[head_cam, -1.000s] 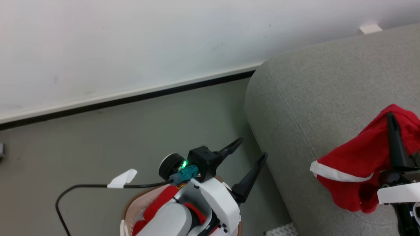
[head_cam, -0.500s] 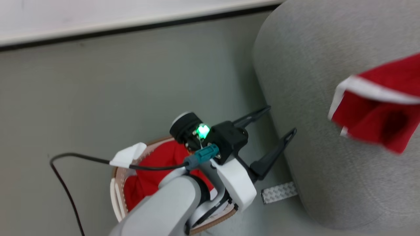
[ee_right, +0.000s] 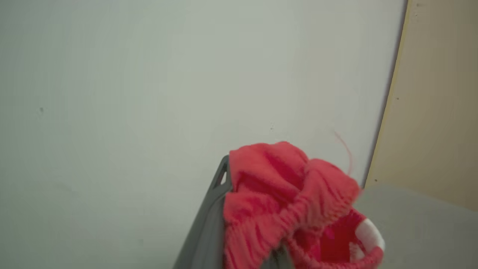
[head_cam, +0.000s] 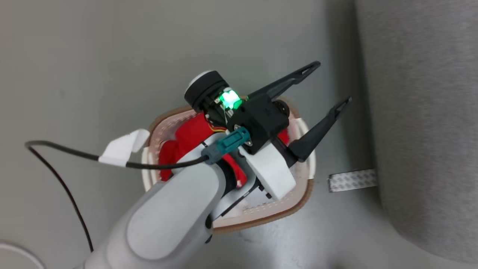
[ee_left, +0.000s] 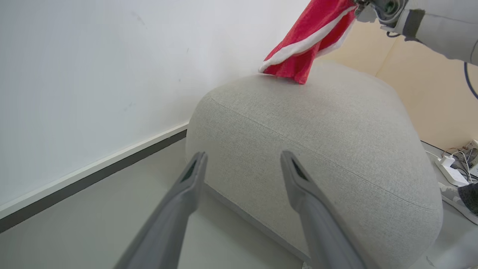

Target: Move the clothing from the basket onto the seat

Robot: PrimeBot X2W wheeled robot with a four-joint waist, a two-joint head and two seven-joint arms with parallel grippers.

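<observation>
The cream basket (head_cam: 261, 219) with a brown rim stands on the floor beside the grey seat (head_cam: 422, 112), and red clothing (head_cam: 183, 136) lies inside it. Above the basket's far side my left gripper (head_cam: 333, 83) hangs open with nothing between its fingers. In the left wrist view that gripper (ee_left: 242, 157) faces the seat (ee_left: 317, 127). A red garment with white stripe trim (ee_left: 310, 41) hangs over the seat's top, its lower tip at the fabric. My right gripper (ee_right: 261, 175) is shut on this garment (ee_right: 283, 201), which bunches over the fingers.
A white wall with a dark baseboard (ee_left: 93, 175) runs behind the seat. A power strip and cables (ee_left: 452, 168) lie on the floor at the seat's far end. A patterned metal strip (head_cam: 353, 179) sits at the seat's base. A black cable with a white tag (head_cam: 123, 149) trails from my left arm.
The head camera has tilted down, so the basket now sits mid-picture and the wall and the held garment have left that view. The left gripper stays open over the basket.
</observation>
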